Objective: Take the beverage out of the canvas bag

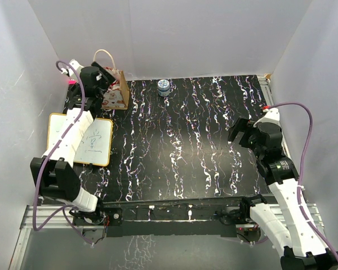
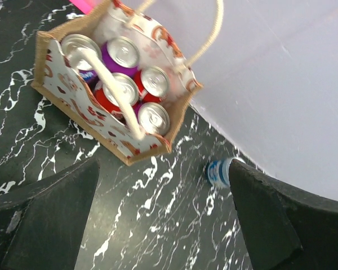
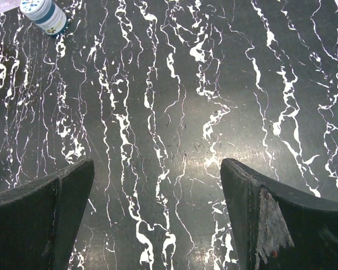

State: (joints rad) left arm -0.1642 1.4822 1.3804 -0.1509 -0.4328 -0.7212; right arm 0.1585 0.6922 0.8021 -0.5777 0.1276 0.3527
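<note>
Now, reach and grasp. Left pincer [image 2: 163,166] spread wide and holding nothing, poised above and just to the near side of the canvas bag [image 2: 101,126], itself in the far left corner of the desk [image 2: 158,225], close by the white wall [image 2: 281,84]. Inside the bag, five cans upright, tops showing, packed touching. Outside it and well apart, one blue-and-white jar [image 2: 218,171] upright on the desk near the far wall.

Probably best to go for the corner can [image 2: 153,118], nearest the pincer and bounded by cloth on two sides. Mind the cream rope handle [image 2: 132,121] lying slack across the can tops and right beside that can. Come down with one finger on either side of the rim without pinning the rope, or nudge the rope aside first.

Expect little room between neighbours. Turn the pincer to slip one finger along the bag wall and the other into the gap toward the red can [image 2: 155,81]. Keep the wrist plumb, descend straight, close only once well past the rim, then lift vertically to avoid dragging the light bag along.

Right pincer [image 3: 158,163] likewise wide and empty, over bare desk well away. Worth bringing across to steady the bag in case of lifting.
</note>
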